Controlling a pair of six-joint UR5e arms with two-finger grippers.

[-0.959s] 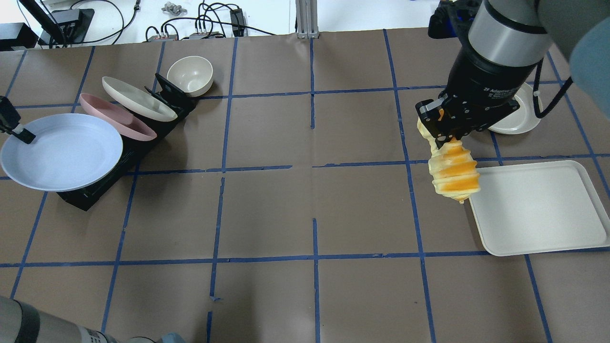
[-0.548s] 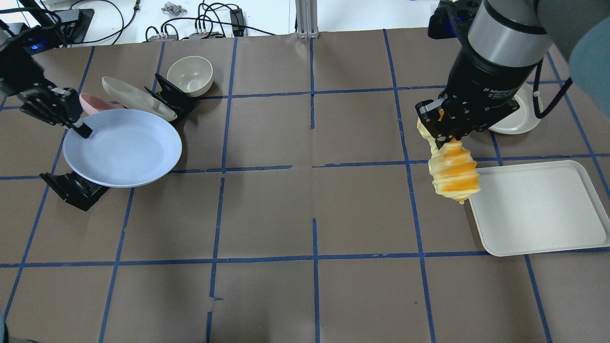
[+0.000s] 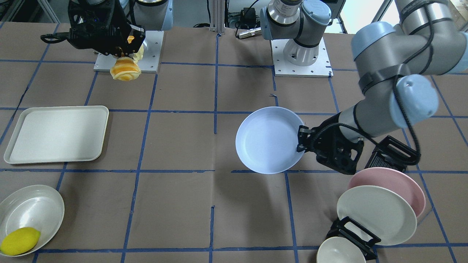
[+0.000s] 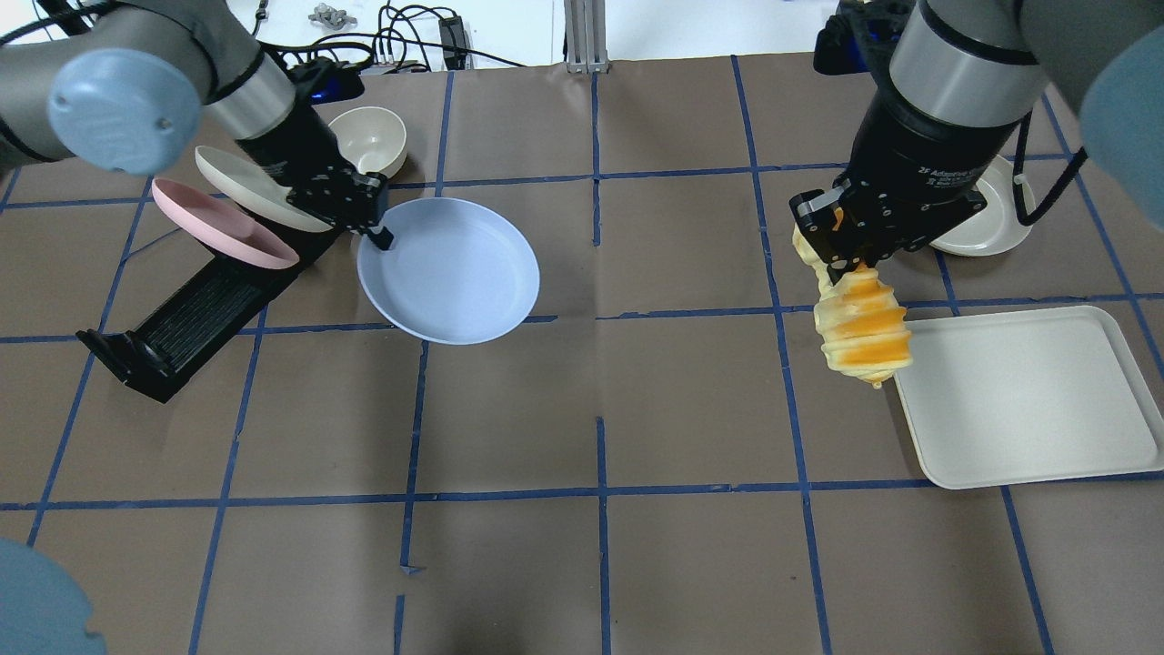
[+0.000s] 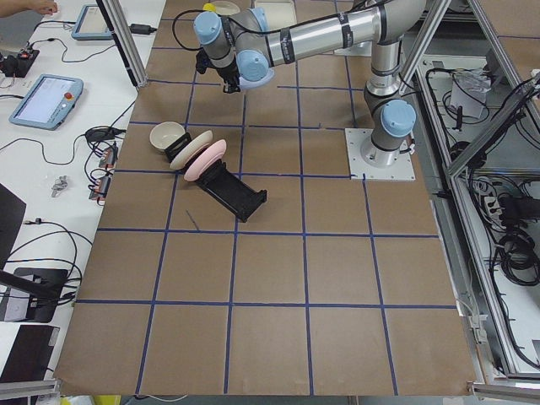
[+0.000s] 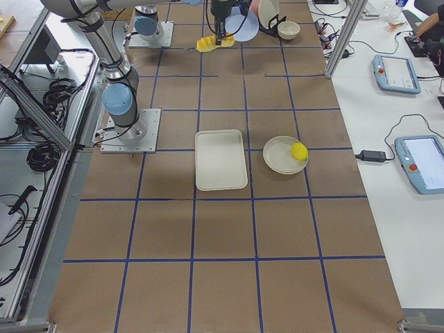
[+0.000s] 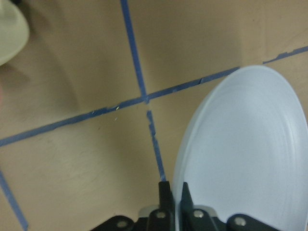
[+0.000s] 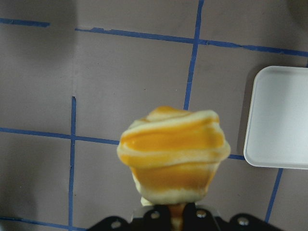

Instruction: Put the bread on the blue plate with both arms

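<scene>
My left gripper (image 4: 377,232) is shut on the rim of the blue plate (image 4: 450,270) and holds it tilted above the table, left of centre. The plate also shows in the front view (image 3: 268,140), with the gripper (image 3: 300,138) at its right rim, and in the left wrist view (image 7: 245,159). My right gripper (image 4: 841,255) is shut on one end of the bread (image 4: 862,329), an orange and pale striped loaf that hangs above the table beside the tray. The bread also shows in the front view (image 3: 125,70) and in the right wrist view (image 8: 173,154).
A black dish rack (image 4: 195,314) at the left holds a pink plate (image 4: 218,223) and a cream plate (image 4: 250,186), with a cream bowl (image 4: 368,141) behind. A white tray (image 4: 1023,396) lies at the right. A dish (image 3: 31,210) holds a lemon (image 3: 19,241).
My left arm has carried the blue plate out of the rack and to the right, toward the table's centre. My right gripper and the bread have barely moved.
</scene>
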